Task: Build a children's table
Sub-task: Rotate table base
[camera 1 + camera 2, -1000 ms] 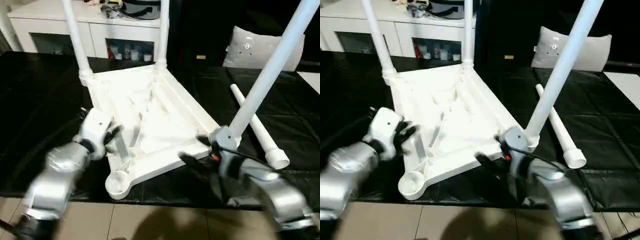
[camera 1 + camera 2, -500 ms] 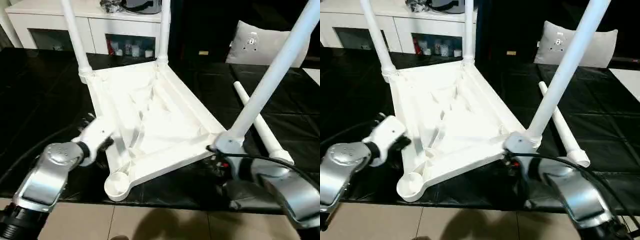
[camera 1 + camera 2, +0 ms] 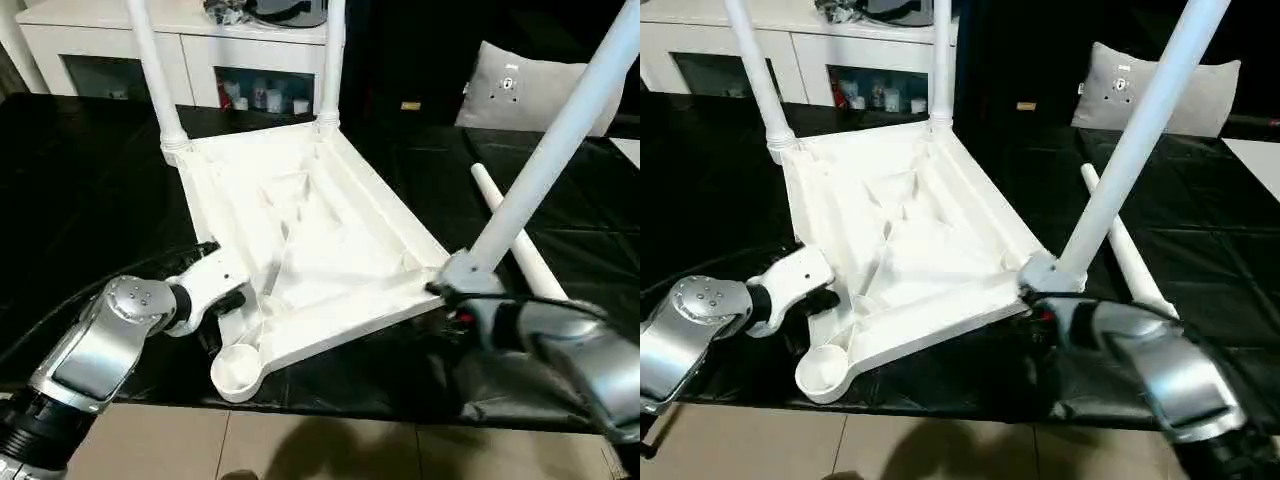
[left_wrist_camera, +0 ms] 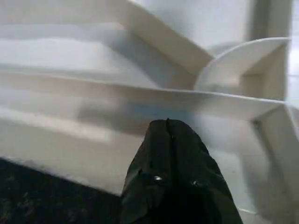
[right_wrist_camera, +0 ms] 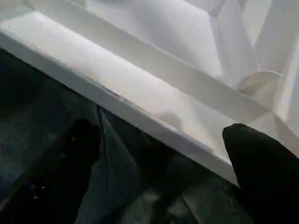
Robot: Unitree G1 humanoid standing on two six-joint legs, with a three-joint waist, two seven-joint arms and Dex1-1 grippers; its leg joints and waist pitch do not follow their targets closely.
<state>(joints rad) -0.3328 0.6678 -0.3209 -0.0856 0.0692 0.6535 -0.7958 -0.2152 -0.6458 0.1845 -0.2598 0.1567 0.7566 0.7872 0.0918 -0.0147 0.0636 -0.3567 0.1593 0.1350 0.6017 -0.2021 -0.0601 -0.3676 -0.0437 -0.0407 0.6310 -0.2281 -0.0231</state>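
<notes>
The white table top (image 3: pixel 300 230) lies upside down on the black cover, ribs facing up. Two legs (image 3: pixel 150 70) stand in its far corners and a third leg (image 3: pixel 560 130) rises from the near right corner. The near left socket (image 3: pixel 235 368) is bare. A loose leg (image 3: pixel 515 245) lies on the cover to the right. My left gripper (image 3: pixel 238 298) is shut with nothing between its fingers (image 4: pixel 167 140), tips against the top's left rim just beyond the bare socket. My right gripper (image 5: pixel 161 135) is open, its fingers (image 5: pixel 77 144) spread wide at the top's near edge by the right corner.
White glass-door cabinets (image 3: pixel 90 50) stand behind the work, and a grey pillow (image 3: pixel 525 85) leans at the back right. The black cover ends at a front edge, with tiled floor (image 3: pixel 300 450) below it.
My left gripper has closed and moved in against the top's left rim near the bare socket. My right arm has dropped lower at the near right corner. The table has stayed put.
</notes>
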